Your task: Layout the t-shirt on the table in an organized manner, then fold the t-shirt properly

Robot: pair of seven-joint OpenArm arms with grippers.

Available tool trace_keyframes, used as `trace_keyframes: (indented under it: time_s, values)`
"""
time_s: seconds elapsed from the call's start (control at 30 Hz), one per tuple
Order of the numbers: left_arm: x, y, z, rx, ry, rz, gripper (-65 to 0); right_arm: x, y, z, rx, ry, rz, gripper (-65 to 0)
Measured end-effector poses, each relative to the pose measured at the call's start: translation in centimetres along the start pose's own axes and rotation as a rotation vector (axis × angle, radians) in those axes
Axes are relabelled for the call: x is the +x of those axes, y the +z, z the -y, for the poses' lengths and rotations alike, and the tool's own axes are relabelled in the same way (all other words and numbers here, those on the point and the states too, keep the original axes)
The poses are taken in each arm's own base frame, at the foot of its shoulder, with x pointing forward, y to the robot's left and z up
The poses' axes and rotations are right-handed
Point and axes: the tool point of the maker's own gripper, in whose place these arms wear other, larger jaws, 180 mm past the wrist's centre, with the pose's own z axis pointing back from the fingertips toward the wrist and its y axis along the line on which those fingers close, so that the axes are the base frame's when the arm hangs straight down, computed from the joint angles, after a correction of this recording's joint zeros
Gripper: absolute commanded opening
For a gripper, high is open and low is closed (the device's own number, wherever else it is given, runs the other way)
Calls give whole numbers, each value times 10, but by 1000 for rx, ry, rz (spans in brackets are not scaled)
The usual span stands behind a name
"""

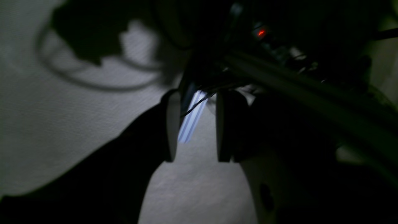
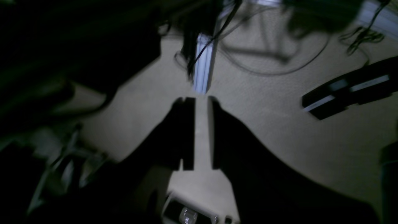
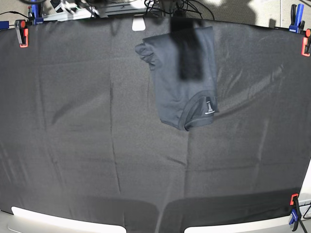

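Note:
The dark t-shirt lies folded into a narrow upright bundle near the far middle edge of the black table, its collar with the small white label at the lower right. A dark blurred shape hangs over its upper part; it looks like an arm, but I cannot tell which. My left gripper is open over pale carpet, with nothing between its fingers. My right gripper shows a narrow gap, also empty. No shirt cloth can be made out in either dark wrist view.
Red and blue clamps hold the cloth at the corners, another one at the near right. A pale aluminium post, loose cables and a black bar are on the floor beyond the table.

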Motion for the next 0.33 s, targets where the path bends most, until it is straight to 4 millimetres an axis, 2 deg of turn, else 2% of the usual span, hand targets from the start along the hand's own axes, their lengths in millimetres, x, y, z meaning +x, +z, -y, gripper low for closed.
trace_keyframes:
  time_s: [0.13, 0.33]
  values:
    - [-3, -12, 13, 15, -5, -12, -469, 23, -3, 3, -55, -16, 108, -562]
    - [11, -21, 25, 8, 5, 31, -469, 25, -3, 4, -70, 24, 110, -563]
